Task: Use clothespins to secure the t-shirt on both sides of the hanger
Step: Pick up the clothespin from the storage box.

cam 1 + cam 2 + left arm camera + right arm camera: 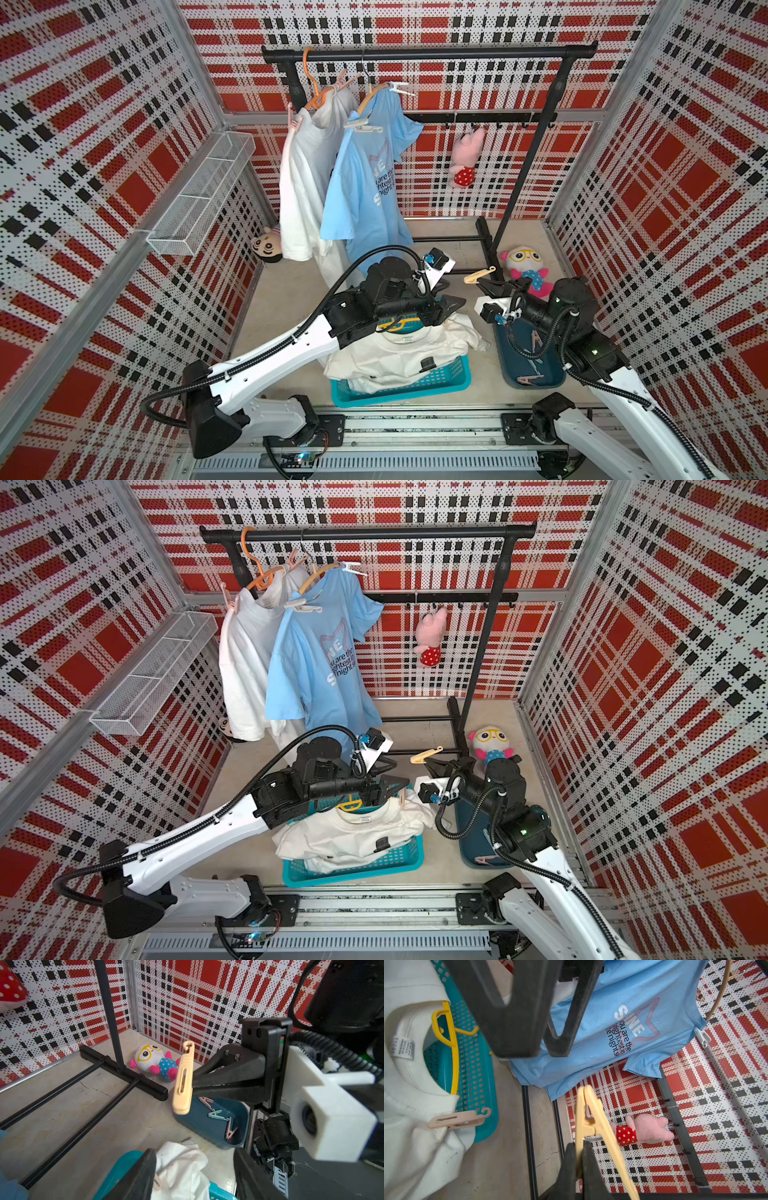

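Observation:
A cream t-shirt (407, 353) lies over a teal basket (440, 380), and a yellow hanger (452, 1047) shows through its neck. A pinkish-beige clothespin (458, 1119) is clipped on the shirt's shoulder nearest the tray. My left gripper (194, 1153) hangs open high above the table, close to the clothespin in my right gripper; in both top views it (455, 305) points toward the right arm. My right gripper (576, 1147) is shut on one leg of a pale yellow clothespin (589, 1122). It holds this clothespin (479, 275) in the air beyond the basket's far right corner.
A dark blue tray (207, 1128) to the right of the basket holds several loose clothespins (218, 1114). A black rack (428, 53) at the back carries a pegged blue t-shirt (365, 187) and a white one (303, 174). Plush toys (525, 268) lie near its base (124, 1072).

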Tool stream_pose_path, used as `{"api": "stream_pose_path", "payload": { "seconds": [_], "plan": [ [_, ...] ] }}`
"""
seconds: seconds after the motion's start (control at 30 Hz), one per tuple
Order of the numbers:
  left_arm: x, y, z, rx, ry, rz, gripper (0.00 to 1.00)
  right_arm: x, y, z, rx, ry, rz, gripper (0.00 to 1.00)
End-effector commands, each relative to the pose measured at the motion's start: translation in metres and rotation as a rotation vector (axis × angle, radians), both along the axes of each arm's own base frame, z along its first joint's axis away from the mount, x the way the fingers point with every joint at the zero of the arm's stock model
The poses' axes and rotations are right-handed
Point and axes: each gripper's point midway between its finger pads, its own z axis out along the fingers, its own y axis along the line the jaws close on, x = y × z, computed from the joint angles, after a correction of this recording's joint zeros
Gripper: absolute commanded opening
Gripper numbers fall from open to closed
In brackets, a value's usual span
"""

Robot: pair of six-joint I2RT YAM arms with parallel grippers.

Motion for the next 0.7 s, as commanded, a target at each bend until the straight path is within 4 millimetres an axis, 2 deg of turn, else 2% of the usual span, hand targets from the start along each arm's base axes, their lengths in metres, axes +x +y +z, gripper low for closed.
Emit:
{"api": "stream_pose_path", "payload": {
  "seconds": [0.0,0.27,0.5,0.67],
  "plan": [
    [0.001,-0.004,0.001,0.028,-0.032,-0.018,0.61,-0.012,0.007,0.011,-0.062,-0.079,0.072,0.00],
    [0.014,-0.011,-0.005,0.088,-0.099,-0.031,0.58,-0.018,0.025,0.004,-0.151,-0.063,0.126,0.00],
    [0.019,-0.010,-0.005,0.090,-0.083,-0.043,0.45,-0.013,0.027,-0.008,-0.228,-0.039,0.121,0.00],
    [0.019,-0.003,-0.009,0.107,-0.072,-0.035,0.41,-0.011,0.027,-0.014,-0.237,-0.043,0.118,0.00]
  ]
}}
